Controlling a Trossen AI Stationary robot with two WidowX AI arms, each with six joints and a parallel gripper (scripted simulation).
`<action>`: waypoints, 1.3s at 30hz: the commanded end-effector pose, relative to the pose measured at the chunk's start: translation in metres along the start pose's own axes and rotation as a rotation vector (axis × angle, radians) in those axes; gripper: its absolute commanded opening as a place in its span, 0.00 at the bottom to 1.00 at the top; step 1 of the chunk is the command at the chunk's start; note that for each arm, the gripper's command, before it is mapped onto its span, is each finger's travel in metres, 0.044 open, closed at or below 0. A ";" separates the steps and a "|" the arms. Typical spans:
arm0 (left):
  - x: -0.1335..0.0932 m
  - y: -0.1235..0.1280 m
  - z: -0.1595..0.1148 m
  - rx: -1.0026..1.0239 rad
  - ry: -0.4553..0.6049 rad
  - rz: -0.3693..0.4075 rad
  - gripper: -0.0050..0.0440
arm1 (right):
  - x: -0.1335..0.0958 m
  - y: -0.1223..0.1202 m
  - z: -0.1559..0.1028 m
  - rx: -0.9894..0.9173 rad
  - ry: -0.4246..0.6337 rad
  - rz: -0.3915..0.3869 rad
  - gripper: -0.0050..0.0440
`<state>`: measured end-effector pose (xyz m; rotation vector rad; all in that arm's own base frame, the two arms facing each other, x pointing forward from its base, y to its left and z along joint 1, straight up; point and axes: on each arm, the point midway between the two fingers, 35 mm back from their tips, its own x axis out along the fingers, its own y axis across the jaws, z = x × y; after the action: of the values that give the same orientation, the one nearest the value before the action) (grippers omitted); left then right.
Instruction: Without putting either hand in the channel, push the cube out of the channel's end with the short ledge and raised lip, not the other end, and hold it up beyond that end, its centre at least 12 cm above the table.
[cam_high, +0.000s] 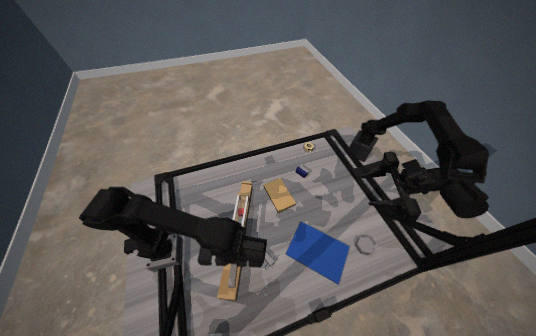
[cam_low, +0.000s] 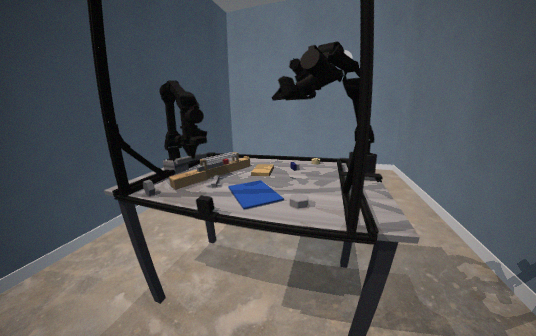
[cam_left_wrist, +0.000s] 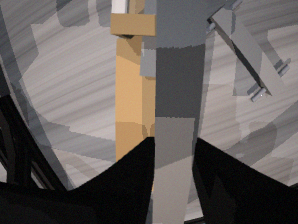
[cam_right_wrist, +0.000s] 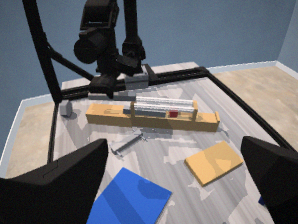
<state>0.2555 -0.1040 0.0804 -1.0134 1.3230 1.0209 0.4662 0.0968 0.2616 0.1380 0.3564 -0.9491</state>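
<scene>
long grey bar (cam_high: 241, 212) (cam_low: 226, 161) (cam_right_wrist: 173, 114) above streaked grey tabletop (cam_high: 200, 200) (cam_low: 330, 212) (cam_left_wrist: 70, 100) (cam_right_wrist: 75, 135)

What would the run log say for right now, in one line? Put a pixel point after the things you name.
left gripper (cam_left_wrist: 175, 142): shut on long grey bar (cam_left_wrist: 175, 100) | right gripper (cam_right_wrist: 174, 145): open | small red cube (cam_high: 241, 212) (cam_low: 226, 161) (cam_right_wrist: 173, 114): inside clear-walled channel (cam_low: 218, 160) (cam_right_wrist: 150, 106)

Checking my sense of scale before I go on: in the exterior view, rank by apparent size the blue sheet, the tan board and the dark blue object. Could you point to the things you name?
1. Blue sheet (cam_high: 318, 253) (cam_low: 255, 194) (cam_right_wrist: 131, 197)
2. Tan board (cam_high: 280, 195) (cam_low: 262, 170) (cam_right_wrist: 214, 163)
3. Dark blue object (cam_high: 302, 172) (cam_low: 293, 166) (cam_right_wrist: 262, 201)
</scene>
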 end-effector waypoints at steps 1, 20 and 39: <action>-0.001 0.004 -0.011 0.005 0.001 -0.005 0.18 | 0.000 0.000 0.001 0.001 -0.004 -0.001 0.92; 0.006 0.020 -0.058 0.056 0.001 -0.005 0.18 | 0.000 0.000 0.001 0.001 -0.004 -0.001 0.92; 0.034 0.019 -0.059 0.056 0.001 -0.005 0.18 | 0.000 0.000 0.001 0.001 -0.004 -0.001 0.92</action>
<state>0.2244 -0.1570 0.0544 -0.9832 1.3375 0.9599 0.4663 0.0964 0.2617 0.1386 0.3560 -0.9499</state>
